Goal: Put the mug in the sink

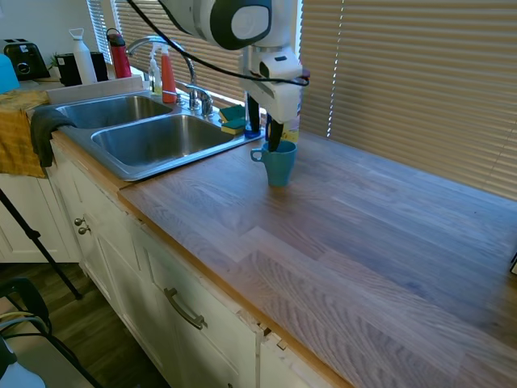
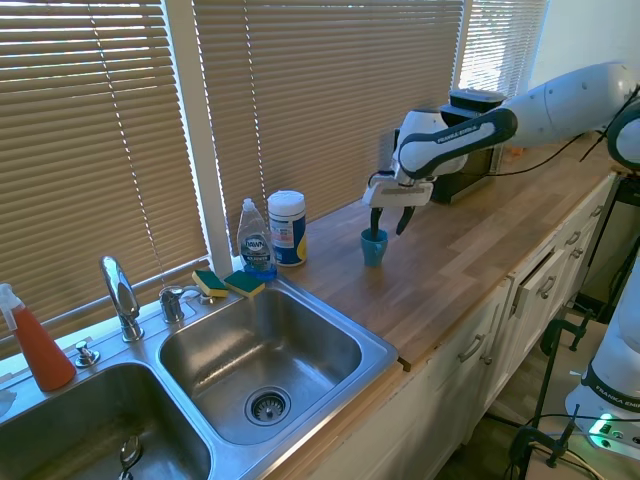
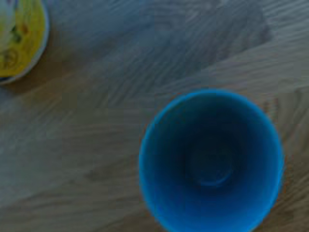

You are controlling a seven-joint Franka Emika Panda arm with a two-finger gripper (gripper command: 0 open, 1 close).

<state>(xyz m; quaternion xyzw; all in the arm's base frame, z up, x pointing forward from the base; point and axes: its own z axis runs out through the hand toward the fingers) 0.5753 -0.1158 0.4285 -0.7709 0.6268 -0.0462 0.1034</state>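
The teal-blue mug (image 1: 279,166) (image 2: 374,248) stands upright on the wooden counter to the right of the sink (image 1: 129,168) (image 2: 383,350), its handle toward the basin. My gripper (image 1: 265,131) (image 2: 390,222) hangs open right over it. One finger dips at the mug's rim and the other stays outside. The wrist view looks straight down into the empty mug (image 3: 212,159). Nothing lies in the near basin of the steel sink, and the chrome faucet (image 1: 161,44) (image 2: 120,295) curves behind it.
A white canister (image 2: 287,228) (image 3: 19,38) with a yellow label stands just behind the mug. Dish soap (image 2: 257,240) and sponges (image 2: 228,283) sit at the sink's back corner. An orange spray bottle (image 2: 38,345) is by the faucet. Window blinds run along the back.
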